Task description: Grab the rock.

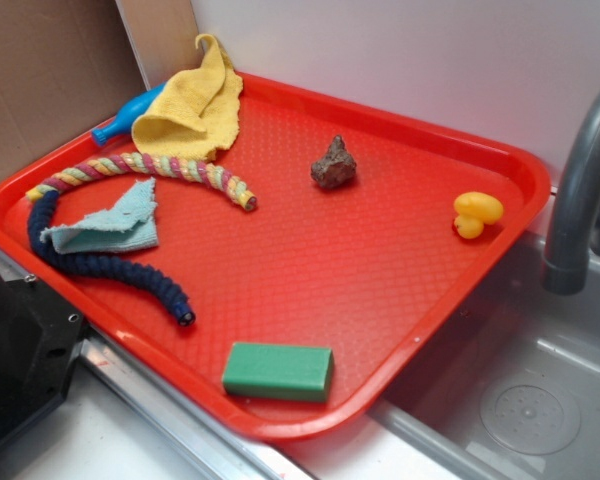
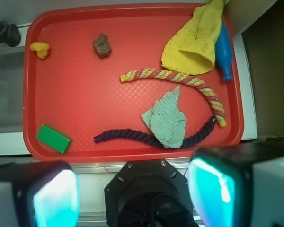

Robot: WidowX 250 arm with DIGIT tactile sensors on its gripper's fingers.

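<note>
Clearly the job is at its start: nothing has been reached for yet. The rock (image 1: 333,165) sits alone on the bare far part of the red tray (image 1: 400,330), well apart from the duck (image 1: 477,212) on one side and the striped rope (image 1: 150,168) on the other. In the wrist view it lies near the tray's top-left corner (image 2: 102,45), while the pincer (image 2: 135,191) hangs back off the tray's near edge, over the black base, its two pads spread wide with nothing between them.

By my reading, the step in hand is the approach. The next move calls for carrying the pincer forward across the tray, past the dark rope (image 2: 132,137) and teal cloth (image 2: 166,120), centring over the rock, then lowering with the jaws wide enough to straddle its uneven, pointed shape before closing.
</note>
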